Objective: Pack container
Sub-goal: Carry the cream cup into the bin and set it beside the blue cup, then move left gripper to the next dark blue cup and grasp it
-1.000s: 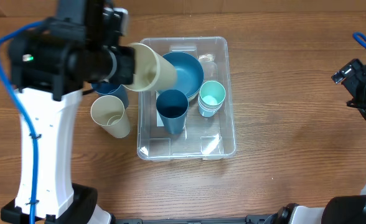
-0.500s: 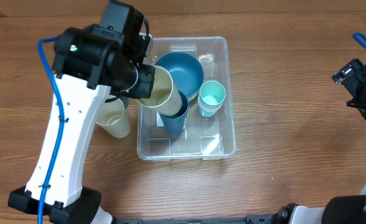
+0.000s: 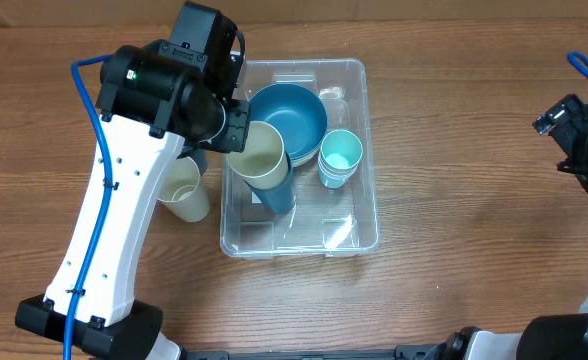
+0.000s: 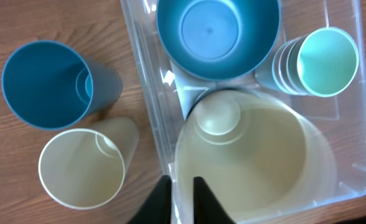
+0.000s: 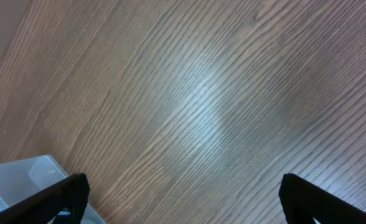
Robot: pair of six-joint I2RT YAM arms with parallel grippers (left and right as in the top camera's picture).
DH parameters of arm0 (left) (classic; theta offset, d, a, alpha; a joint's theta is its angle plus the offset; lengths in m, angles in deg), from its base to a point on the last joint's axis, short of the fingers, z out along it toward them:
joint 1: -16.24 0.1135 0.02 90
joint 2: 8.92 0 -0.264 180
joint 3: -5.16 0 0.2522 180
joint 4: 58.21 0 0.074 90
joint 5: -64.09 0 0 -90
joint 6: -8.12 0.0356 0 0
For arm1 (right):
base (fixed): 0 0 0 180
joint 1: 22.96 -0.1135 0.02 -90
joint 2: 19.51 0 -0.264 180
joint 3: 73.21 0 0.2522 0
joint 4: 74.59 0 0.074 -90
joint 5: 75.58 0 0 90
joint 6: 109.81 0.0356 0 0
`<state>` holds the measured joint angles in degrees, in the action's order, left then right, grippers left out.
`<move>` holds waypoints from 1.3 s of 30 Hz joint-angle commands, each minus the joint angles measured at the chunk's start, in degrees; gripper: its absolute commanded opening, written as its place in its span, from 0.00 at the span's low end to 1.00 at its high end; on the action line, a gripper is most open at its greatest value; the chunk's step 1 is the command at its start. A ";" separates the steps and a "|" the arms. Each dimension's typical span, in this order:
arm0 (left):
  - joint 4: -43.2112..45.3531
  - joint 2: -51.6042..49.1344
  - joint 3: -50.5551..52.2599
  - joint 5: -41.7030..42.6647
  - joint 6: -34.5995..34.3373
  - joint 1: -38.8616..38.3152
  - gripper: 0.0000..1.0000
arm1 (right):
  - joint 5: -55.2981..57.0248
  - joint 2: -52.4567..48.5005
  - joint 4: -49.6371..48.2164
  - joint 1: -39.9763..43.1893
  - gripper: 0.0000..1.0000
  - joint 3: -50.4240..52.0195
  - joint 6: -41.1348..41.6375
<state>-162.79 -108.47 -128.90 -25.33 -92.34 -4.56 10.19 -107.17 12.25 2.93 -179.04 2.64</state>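
The clear plastic container (image 3: 369, 232) stands mid-table. It holds a blue bowl (image 3: 292, 112), a stack of teal cups (image 3: 340, 156) and a dark blue cup (image 3: 280, 192). My left gripper (image 3: 236, 136) is just letting go of the rim of a cream cup (image 3: 258, 154), which sits over the mouth of the dark blue cup inside the container. In the left wrist view the fingers (image 4: 183, 200) are slightly apart around the cream cup's wall (image 4: 251, 155), next to the container wall (image 4: 147, 102). My right gripper (image 3: 574, 135) is open and empty, far right over bare table (image 5: 183, 199).
Outside the container's left wall stand another cream cup (image 3: 179, 188) (image 4: 80, 168) and a blue cup (image 4: 46, 84), mostly hidden under my left arm in the overhead view. A container corner shows in the right wrist view (image 5: 27, 174).
My left arm has carried the cream cup from above the container's left rim down and right, turning it upright over the dark blue cup. The right arm has not moved.
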 commanded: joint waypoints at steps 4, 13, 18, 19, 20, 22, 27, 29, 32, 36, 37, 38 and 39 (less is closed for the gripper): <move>1.22 0.20 0.15 0.92 -0.24 -1.09 0.20 | 0.04 0.31 -0.13 0.17 1.00 -0.57 0.28; 0.66 0.24 -1.51 -3.56 -2.29 0.17 0.40 | 0.04 0.31 -0.15 0.17 1.00 -0.57 0.28; 0.70 0.24 -6.03 -7.26 -3.10 9.33 0.63 | 0.04 0.31 -0.15 0.17 1.00 -0.57 0.28; 1.11 0.24 -6.27 -6.36 -3.34 12.24 0.63 | 0.04 0.31 -0.15 0.17 1.00 -0.57 0.28; 1.62 0.24 -6.25 -4.81 -3.32 15.23 0.64 | 0.04 0.31 -0.13 0.17 1.00 -0.57 0.28; 2.51 -0.44 -6.14 0.28 -3.30 22.10 0.64 | 0.04 0.31 -0.15 0.17 1.00 -0.57 0.28; 3.17 -5.25 -6.10 10.05 -3.08 32.79 0.58 | 0.04 0.31 -0.13 0.17 1.00 -0.57 0.28; 3.32 -7.74 -6.10 14.38 -1.42 34.69 0.56 | 0.04 0.31 -0.13 0.17 1.00 -0.57 0.28; 2.97 -11.02 -6.10 19.45 1.60 35.12 0.53 | 0.04 0.31 -0.15 0.17 1.00 -0.57 0.28; 1.40 -13.31 -6.10 20.37 5.90 34.53 0.54 | 0.04 0.31 -0.13 0.17 1.00 -0.57 0.28; 0.83 -13.62 -6.10 20.28 7.30 34.51 0.54 | 0.04 0.31 -0.15 0.17 1.00 -0.57 0.28; 0.00 -13.66 -6.08 20.15 8.59 34.53 0.55 | 0.04 0.31 -0.13 0.17 1.00 -0.57 0.28; -0.24 -13.70 -5.97 20.00 9.18 34.53 0.56 | 0.04 0.31 -0.13 0.17 1.00 -0.57 0.28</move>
<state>-161.66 -122.48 -134.21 -8.56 -89.54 30.37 10.19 -107.17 12.29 2.93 -179.04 2.64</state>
